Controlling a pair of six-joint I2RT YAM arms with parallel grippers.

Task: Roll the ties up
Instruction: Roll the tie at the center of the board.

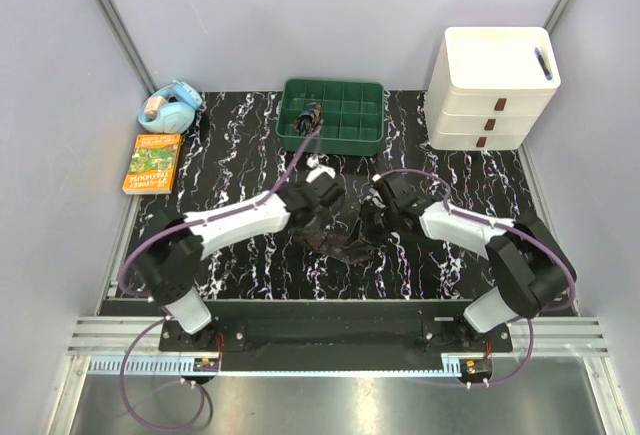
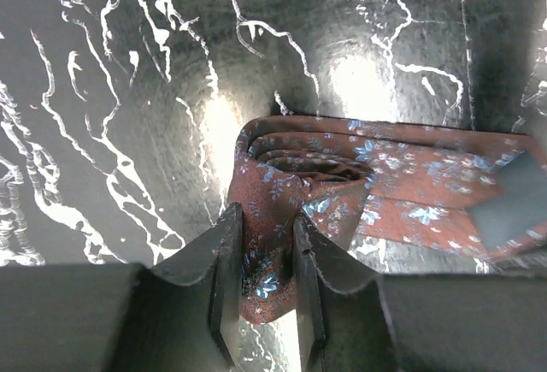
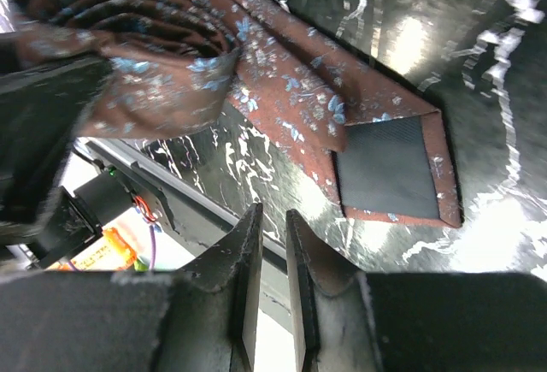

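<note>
One tie [image 1: 340,245] of dark brown cloth with small light blue flowers lies on the black marbled table between my two grippers, partly rolled. In the left wrist view the roll [image 2: 299,162] lies just past my jaws, and the rest of the tie runs off to the right. My left gripper [image 2: 267,228] is shut on a fold of cloth hanging from the roll; it also shows in the top view [image 1: 325,205]. My right gripper [image 3: 273,218] is shut and empty, above the table beside the tie's pointed end with its dark lining [image 3: 389,167]; it also shows in the top view [image 1: 375,213].
A green compartment tray [image 1: 350,125] at the back holds a dark rolled item [image 1: 309,115]. A white drawer unit [image 1: 495,85] stands back right. A blue object [image 1: 170,107] and an orange book [image 1: 152,162] lie at the left.
</note>
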